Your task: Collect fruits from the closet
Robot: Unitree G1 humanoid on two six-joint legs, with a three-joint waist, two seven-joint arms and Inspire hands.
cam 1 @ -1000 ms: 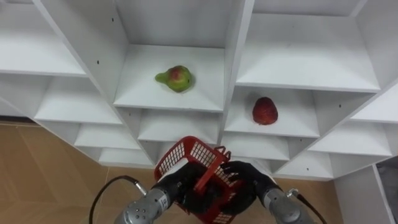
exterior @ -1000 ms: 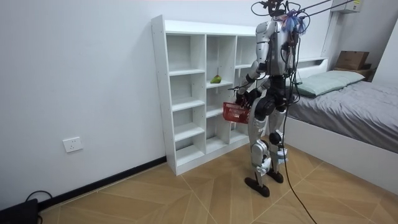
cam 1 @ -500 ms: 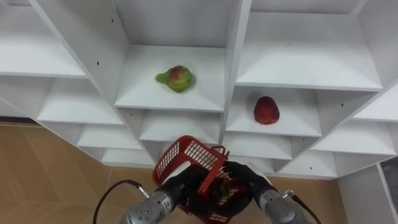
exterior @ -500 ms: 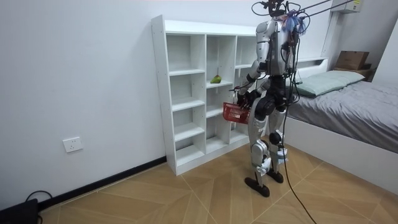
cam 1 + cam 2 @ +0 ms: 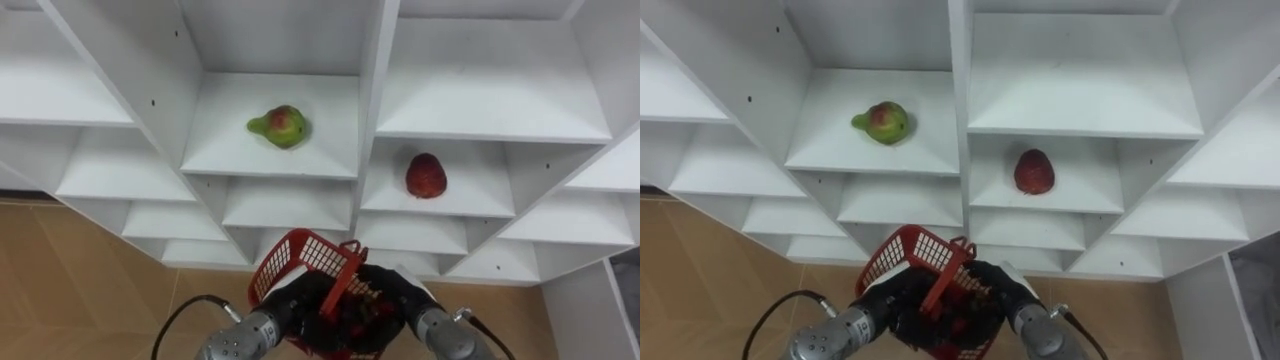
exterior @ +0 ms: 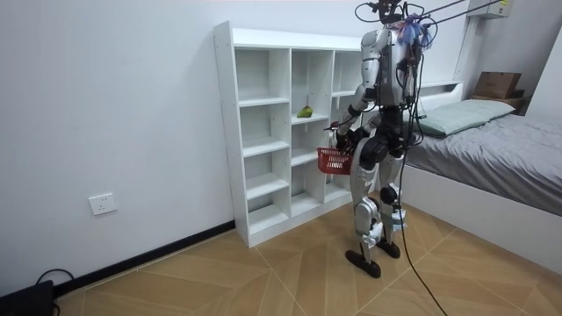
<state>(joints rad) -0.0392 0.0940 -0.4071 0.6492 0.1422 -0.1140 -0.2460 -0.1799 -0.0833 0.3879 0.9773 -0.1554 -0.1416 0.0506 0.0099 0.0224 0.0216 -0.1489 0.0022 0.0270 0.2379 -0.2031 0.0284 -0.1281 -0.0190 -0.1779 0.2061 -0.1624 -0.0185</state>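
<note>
Head stereo pair: close in to the white closet (image 5: 378,90), looking steeply down across its open compartments to the wood floor (image 5: 80,260), red basket (image 5: 305,262) at the lower edge. Both eyes share this scene; pear (image 5: 279,127) and red fruit (image 5: 426,175) sit further left in the right eye view. Room camera: well back, level, facing the closet front obliquely, whole robot side-on, bed (image 6: 492,167) at the room view's right. Shared by all: closet, red basket, pear

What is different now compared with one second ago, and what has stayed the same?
The red basket has dropped slightly in the left eye view. The left hand still clasps it with curled fingers, and the right hand has opened fully. The green pear and the red fruit lie untouched on their closet shelves, and the robot stands where it stood.
</note>
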